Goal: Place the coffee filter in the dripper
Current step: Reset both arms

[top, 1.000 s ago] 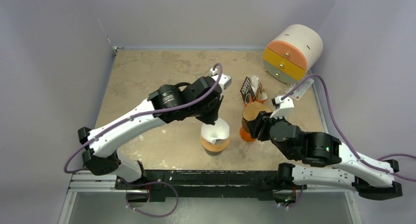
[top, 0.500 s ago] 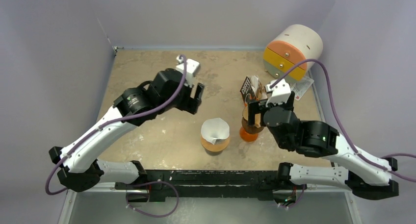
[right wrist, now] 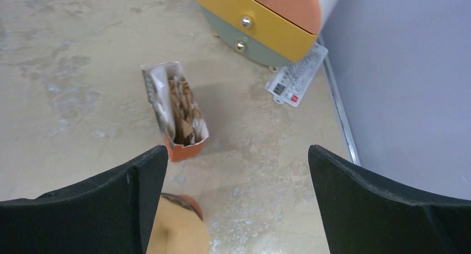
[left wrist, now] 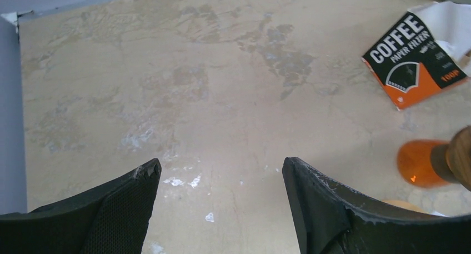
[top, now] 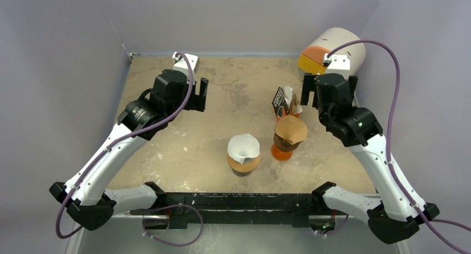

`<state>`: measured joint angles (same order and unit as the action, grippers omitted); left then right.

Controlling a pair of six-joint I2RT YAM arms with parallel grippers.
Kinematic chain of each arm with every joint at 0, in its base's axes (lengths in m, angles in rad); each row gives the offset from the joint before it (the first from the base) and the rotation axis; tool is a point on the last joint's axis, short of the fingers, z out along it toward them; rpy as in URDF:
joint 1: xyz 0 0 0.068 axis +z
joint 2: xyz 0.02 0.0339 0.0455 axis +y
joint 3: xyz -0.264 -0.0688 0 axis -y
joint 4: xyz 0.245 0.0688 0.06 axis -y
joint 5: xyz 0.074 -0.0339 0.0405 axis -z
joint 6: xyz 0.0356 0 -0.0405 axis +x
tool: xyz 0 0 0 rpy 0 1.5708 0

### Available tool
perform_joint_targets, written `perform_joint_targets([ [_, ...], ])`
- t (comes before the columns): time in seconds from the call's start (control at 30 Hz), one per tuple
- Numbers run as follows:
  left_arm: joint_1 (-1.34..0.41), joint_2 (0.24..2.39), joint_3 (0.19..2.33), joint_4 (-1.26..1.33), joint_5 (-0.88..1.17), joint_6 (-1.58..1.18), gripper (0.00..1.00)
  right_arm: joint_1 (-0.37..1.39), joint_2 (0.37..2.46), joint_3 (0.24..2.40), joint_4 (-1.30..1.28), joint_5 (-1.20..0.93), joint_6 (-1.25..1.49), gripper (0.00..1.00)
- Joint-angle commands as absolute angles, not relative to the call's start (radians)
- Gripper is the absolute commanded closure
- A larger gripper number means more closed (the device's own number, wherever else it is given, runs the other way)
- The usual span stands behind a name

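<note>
The tan counter (top: pixel 166 154) holds it all. At the far right corner lies a big round drawer box (top: pixel 350 43) on its side. Its drawer fronts are orange, yellow and green, and they are shut.

Near the box stands an open filter packet (right wrist: pixel 175 112). Brown paper filters are packed inside it.

Near the front, in the middle, stands a dripper (top: pixel 243 165). The white coffee filter (top: pixel 243 147) sits in it, open like a cone. Just beside it, on the right, is an orange dripper (top: pixel 281 151) with a brown filter (top: pixel 291 129) in it.

The left jaws are up in the air over the far left of the counter. They are spread wide and hold nothing. The right jaws hang in the air to the right of the packet. They are spread wide too, and nothing is in them.
</note>
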<state>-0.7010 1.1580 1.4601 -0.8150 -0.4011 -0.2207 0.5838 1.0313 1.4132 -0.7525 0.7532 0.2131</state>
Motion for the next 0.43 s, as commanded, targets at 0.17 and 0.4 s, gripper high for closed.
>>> perform_joint_targets([
  [0.17,-0.453,1.121,1.356,-0.680,-0.213,-0.263,0.20,0.408,0.960,1.339,-0.711,0.616,0.270,0.01],
  [0.4,-0.437,0.981,1.231,-0.572,-0.195,-0.235,0.14,0.408,0.822,1.213,-0.624,0.569,0.242,0.01],
])
